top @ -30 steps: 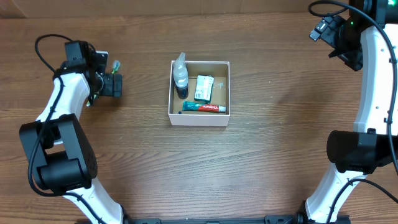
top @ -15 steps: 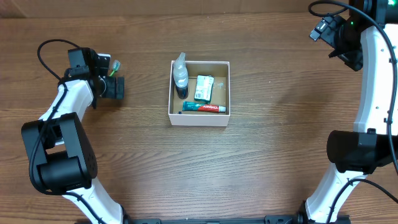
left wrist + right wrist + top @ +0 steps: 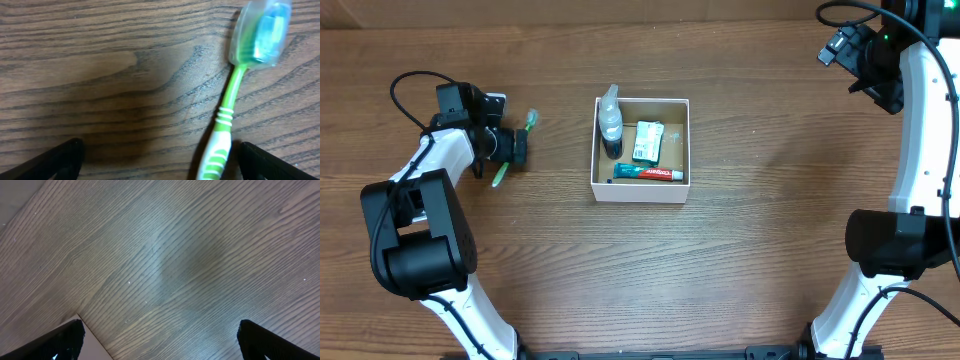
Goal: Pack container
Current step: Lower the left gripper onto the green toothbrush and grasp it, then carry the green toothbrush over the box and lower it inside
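The container [image 3: 640,192], a square white box with a brown floor, sits at the table's middle. It holds a clear bottle [image 3: 610,120], a green-and-white soap packet [image 3: 647,141] and a toothpaste tube [image 3: 648,173]. A green-and-white toothbrush [image 3: 528,125] lies on the table left of the box. In the left wrist view the toothbrush [image 3: 222,125] has a clear cap on its head. My left gripper [image 3: 160,162] is open around its handle, which lies close to the right finger. My right gripper [image 3: 160,340] is open and empty, high at the far right.
Brown wood table all round. The right arm [image 3: 920,120] stands along the right edge, the left arm [image 3: 420,180] along the left. A white corner [image 3: 92,347] shows at the lower left of the right wrist view.
My left gripper has moved right, toward the box, and turned. The toothbrush, earlier only a green tip by the gripper, now shows at full length on the table. The right arm is still.
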